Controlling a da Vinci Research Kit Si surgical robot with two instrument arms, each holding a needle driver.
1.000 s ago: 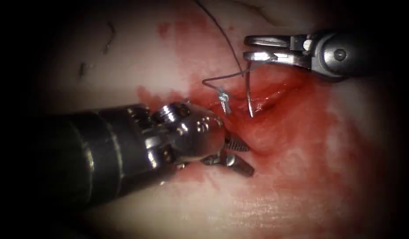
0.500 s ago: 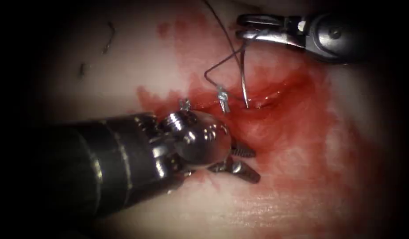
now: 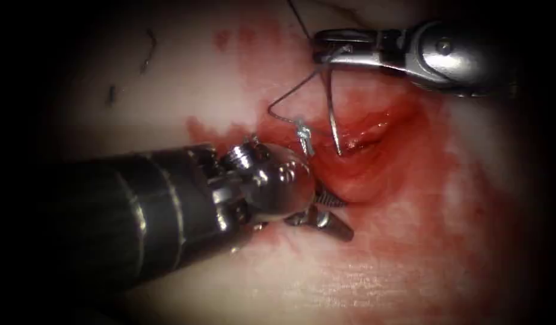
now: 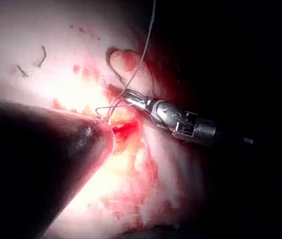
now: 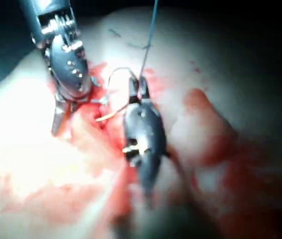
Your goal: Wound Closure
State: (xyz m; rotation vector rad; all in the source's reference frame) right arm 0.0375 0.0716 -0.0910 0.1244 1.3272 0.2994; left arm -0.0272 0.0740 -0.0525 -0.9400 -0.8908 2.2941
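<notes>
We start with the tissue [image 3: 410, 265], red fluid [image 3: 404, 180] spread around the cut [image 3: 362, 135] near the middle of the endoscope view. The left arm's tool [image 3: 327, 212] comes in from nine o'clock and sits at about six o'clock of the cut's left end; its jaws stand parted and hold nothing, resting on the tissue. The right arm's tool [image 3: 333, 53] enters from two o'clock, its jaws closed on the needle [image 3: 332, 114] at the thread end of its curve. The needle hangs toward six o'clock, its tip at the cut's opening; whether the tip is just inside the tissue we cannot say, as the fluid hides it. The thread [image 3: 290, 99] runs from the jaws in a bent loop to a small knot [image 3: 303, 135] at the cut's left end, with another strand leaving toward twelve o'clock.

Compared with a second ago, the right arm's tool has shifted toward eleven o'clock and carried the needle's upper end with it, while the tip has stayed at the cut. The loop has widened toward nine o'clock. The left arm's tool has barely moved. We judge that the needle is being positioned at the wound edge, not yet driven through.
</notes>
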